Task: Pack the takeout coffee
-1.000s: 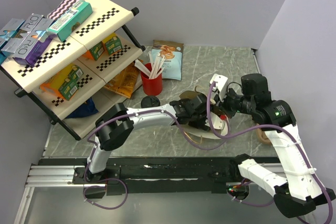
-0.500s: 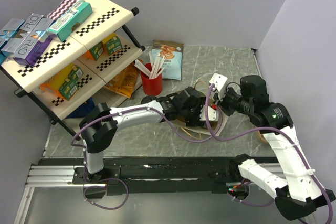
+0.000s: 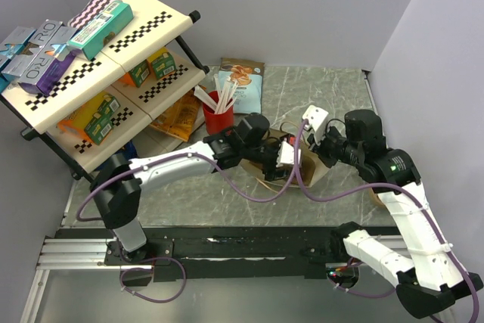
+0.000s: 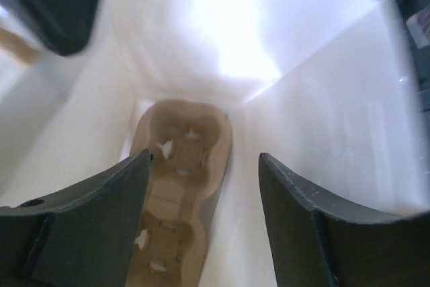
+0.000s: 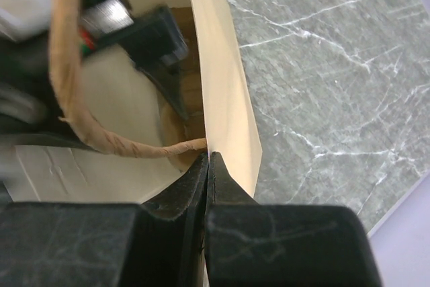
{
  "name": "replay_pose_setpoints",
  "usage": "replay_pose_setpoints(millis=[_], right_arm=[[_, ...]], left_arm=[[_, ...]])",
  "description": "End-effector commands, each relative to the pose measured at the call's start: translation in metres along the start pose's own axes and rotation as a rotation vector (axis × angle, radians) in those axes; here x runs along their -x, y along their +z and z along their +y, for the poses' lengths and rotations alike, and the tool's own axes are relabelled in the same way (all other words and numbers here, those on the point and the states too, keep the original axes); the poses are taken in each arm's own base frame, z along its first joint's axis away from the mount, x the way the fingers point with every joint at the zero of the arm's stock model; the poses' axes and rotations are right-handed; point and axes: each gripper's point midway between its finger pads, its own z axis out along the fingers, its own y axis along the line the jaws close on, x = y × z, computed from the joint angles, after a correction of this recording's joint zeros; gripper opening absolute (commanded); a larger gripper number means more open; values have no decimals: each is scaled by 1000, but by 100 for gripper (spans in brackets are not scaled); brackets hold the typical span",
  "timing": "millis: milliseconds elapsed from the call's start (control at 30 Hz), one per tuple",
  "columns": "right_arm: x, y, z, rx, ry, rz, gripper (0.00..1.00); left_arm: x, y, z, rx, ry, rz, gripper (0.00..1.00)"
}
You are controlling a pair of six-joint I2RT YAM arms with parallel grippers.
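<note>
Takeout coffee showed in no view, not even in the bag (image 5: 225,99) standing mid-desk (image 3: 348,96), whose cup tray (image 4: 178,179) sat empty. Left jaws hung open and empty inside it; right jaws pinched its rim. A snagging left wrist could likely pull that rim free, collapsing the bag.

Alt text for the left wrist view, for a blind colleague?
The left end effector points down into a white-lined paper bag, its dark fingers apart with nothing between them. A brown moulded-pulp cup carrier lies on the bag's floor, its visible pockets empty.
</note>
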Motion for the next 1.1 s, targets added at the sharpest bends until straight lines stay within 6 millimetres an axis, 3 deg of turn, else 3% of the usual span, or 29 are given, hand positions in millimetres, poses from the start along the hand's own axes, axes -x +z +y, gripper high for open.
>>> replay_pose_setpoints(millis=[0,233,467,600,667,800,833,867,933,1000,1067], right_arm=[[-9,1,-5,-49,44,39,0],[-7,4,-15,-84,40,49,0],[5,7,-43,-177,-44,45,0],[14,7,-59,-212,-87,36,0],[20,7,-62,-214,-103,21,0],[22,8,-62,-208,-110,22,0],[23,9,-62,-206,-111,22,0],[23,9,-62,-206,-110,20,0],[25,8,-63,-210,-108,16,0],[27,6,-66,-224,-103,14,0],[26,4,-67,-234,-106,18,0]], left_arm=[[68,-27,-4,-33,26,-210,70],[134,-55,12,4,60,-357,71],[161,-113,38,135,71,-385,74],[142,-137,45,158,112,-284,77],[114,-138,36,89,66,-183,80],[94,-139,27,26,43,-120,80],[94,-139,29,42,37,-130,79],[107,-144,38,103,39,-175,79],[106,-142,41,138,24,-200,80],[107,-143,34,81,62,-178,81],[95,-139,25,-5,55,-112,81]])
